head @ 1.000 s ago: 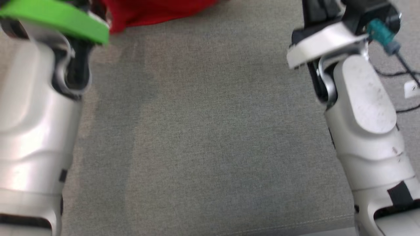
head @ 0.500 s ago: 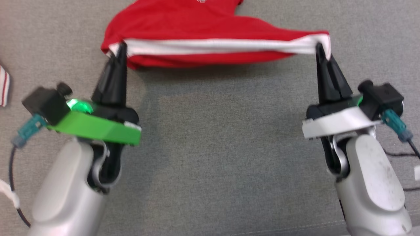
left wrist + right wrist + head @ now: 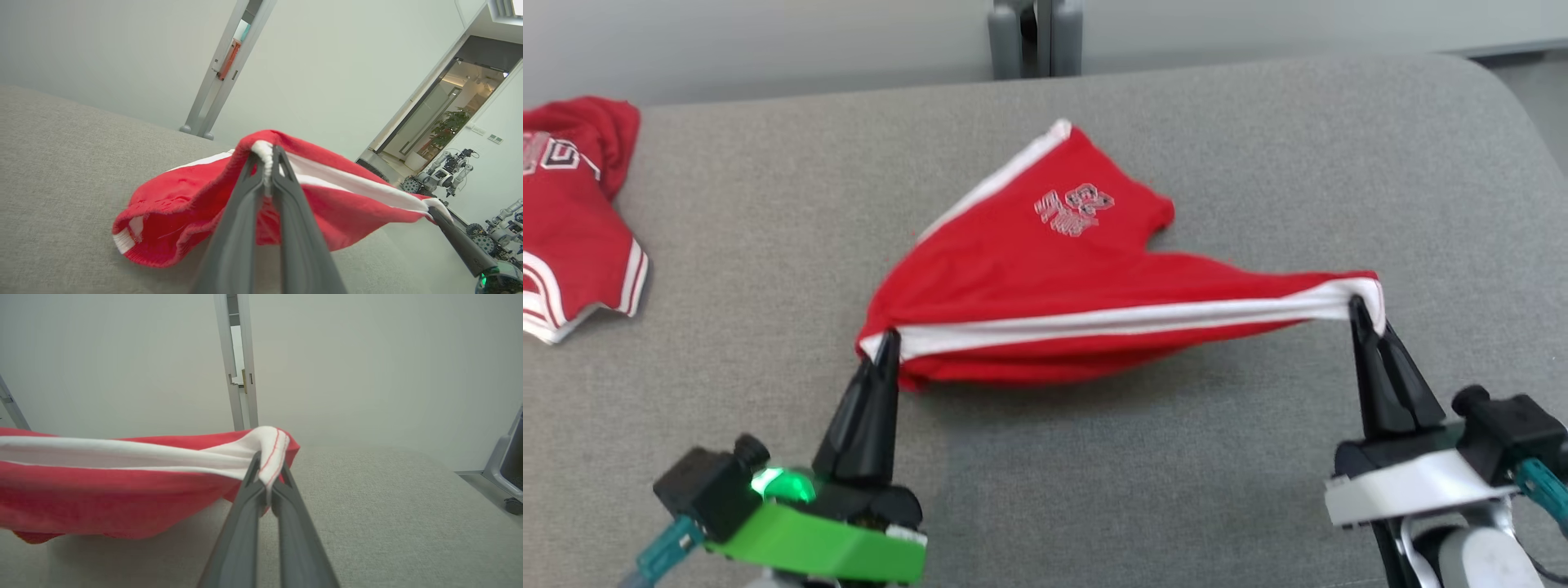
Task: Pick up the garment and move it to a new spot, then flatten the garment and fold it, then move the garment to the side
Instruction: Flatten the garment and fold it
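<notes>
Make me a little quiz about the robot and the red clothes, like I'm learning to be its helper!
1. True or false: the left gripper is open above the red garment.
2. Which part does the right gripper pinch? A) the white band B) the printed number C) nothing
3. Fill in: a second red garment lies on the robot's ____ side.
Key: 1 false, it is shut on the band; 2 A; 3 left.

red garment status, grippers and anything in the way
Left gripper shut on red garment waistband, right gripper shut on the leg hem. White side stripe stretched between them, far part on grey cushion. Second red garment off left, apart.
</notes>
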